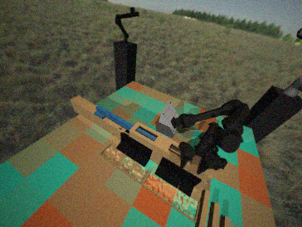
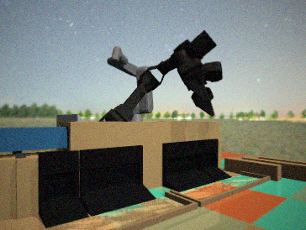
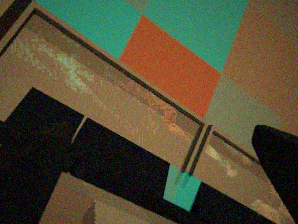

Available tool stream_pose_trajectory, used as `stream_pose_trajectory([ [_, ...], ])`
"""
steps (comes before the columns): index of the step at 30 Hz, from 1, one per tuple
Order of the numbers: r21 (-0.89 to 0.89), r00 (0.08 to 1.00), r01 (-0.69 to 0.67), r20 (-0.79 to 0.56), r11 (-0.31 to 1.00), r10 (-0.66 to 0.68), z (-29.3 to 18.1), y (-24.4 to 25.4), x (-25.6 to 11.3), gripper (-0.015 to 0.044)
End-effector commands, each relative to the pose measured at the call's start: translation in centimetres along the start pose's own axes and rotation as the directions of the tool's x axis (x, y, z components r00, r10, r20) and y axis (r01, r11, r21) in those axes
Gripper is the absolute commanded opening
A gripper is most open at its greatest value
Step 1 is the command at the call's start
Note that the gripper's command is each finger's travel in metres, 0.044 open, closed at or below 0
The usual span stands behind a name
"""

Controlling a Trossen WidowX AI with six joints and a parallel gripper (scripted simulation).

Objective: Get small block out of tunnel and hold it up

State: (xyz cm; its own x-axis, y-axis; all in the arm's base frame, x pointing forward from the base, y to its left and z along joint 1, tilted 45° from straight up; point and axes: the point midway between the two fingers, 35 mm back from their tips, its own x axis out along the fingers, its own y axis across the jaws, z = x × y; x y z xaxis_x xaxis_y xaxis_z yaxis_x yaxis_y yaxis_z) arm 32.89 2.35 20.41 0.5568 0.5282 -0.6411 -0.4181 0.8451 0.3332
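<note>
Wide open, with nothing between its fingers, the claw [image 1: 192,163] [image 2: 212,112] [image 3: 164,126] hangs pointing down near the four o'clock end of the wooden tunnel [image 1: 159,146] [image 2: 152,136] [image 3: 57,195], as the top view shows it. From the tunnel's ten o'clock end runs a blue bar [image 1: 114,117] [image 2: 34,139]. The small block cannot be made out in any view, so its exact spot inside the tunnel cannot be told. Two sloping black panels [image 1: 134,150] [image 2: 111,164] [image 3: 115,150] line the tunnel's seven o'clock side. Loose rods [image 1: 211,211] [image 2: 252,169] lie on the patchwork bench [image 1: 95,186] [image 2: 277,214] [image 3: 175,55] toward five o'clock, while a pale grey wedge-like piece [image 1: 168,120] stands beyond the tunnel, toward one o'clock, beside the arm [image 1: 207,113] [image 2: 136,98].
</note>
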Motion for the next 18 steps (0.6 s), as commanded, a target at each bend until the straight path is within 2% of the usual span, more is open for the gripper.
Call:
stream_pose_trajectory([
  [1, 0.18, 0.994, -0.077, -0.061, 0.981, 0.089, -3.1, -1.7, -1.0, 0.044],
  [4, 0.34, 0.982, -0.148, -0.061, 0.929, 0.179, -5.2, -2.1, -2.2, 0.044],
  [8, 0.601, 0.956, -0.249, 0.028, 0.76, 0.291, -7.4, -2.4, -4.4, 0.044],
  [18, 0.62, 0.956, -0.248, 0.032, 0.744, 0.292, -7.5, -2.7, -4.5, 0.044],
])
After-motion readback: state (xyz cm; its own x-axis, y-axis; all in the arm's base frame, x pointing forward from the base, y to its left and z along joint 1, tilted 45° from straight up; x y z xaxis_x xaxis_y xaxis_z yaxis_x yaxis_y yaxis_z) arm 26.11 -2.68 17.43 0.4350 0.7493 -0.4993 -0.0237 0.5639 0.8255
